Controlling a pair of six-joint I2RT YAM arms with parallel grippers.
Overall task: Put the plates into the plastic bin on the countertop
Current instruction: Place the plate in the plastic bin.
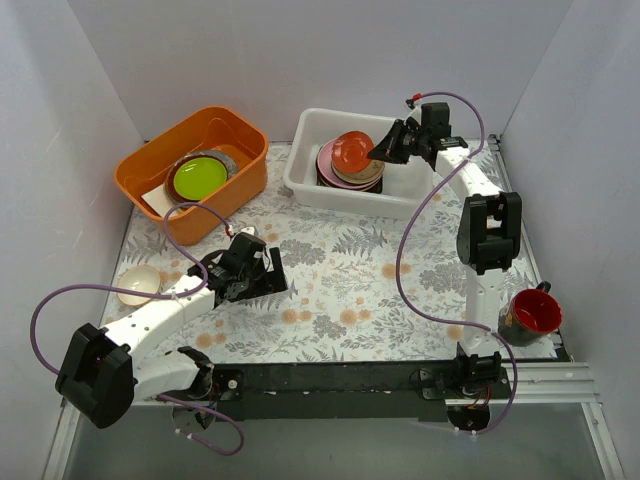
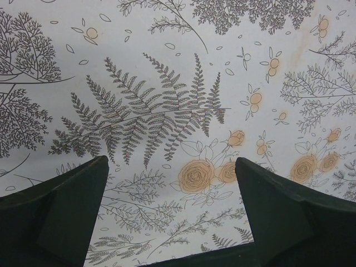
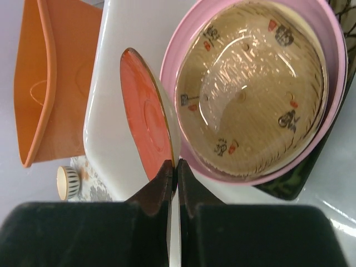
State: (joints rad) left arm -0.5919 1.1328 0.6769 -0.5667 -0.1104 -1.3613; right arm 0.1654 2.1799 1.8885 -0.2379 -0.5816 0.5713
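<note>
Right claw [image 1: 378,152]: closed on the rim of the orange-red plate [image 1: 352,152]. In the wrist view its two fingers [image 3: 158,186] pinch the plate's edge with almost no gap between them.
Orange-red plate: held on edge and tilted, within the outline of the plastic bin [image 1: 305,172] and above the stack there. Its lower side is just beside the pink plate [image 3: 336,67]; contact between the two cannot be confirmed.
Plastic bin: stands at the far side of the bench [image 1: 340,265], right of centre, near the orange tub [image 1: 140,180].
Stack in bin: the pink plate carries a brown patterned dish [image 3: 250,94] nested inside it. A black square plate [image 3: 295,186] lies underneath, with one corner showing past the pink rim.
Left claw [image 2: 172,194]: spread to full width, with nothing between the fingers [image 2: 67,217]. It points down at bare printed bench surface, left of centre and well apart from the plastic bin.
Cream dish [image 1: 138,285]: rests on the bench at the left edge, outside the bin and close to the left arm.
Orange tub: at the far left corner of the bench. It holds a lime-green plate [image 1: 200,177] lying on other items that cannot be made out.
Red cup [image 1: 535,312]: upright at the near right edge of the bench, beside the right arm's lower link.
</note>
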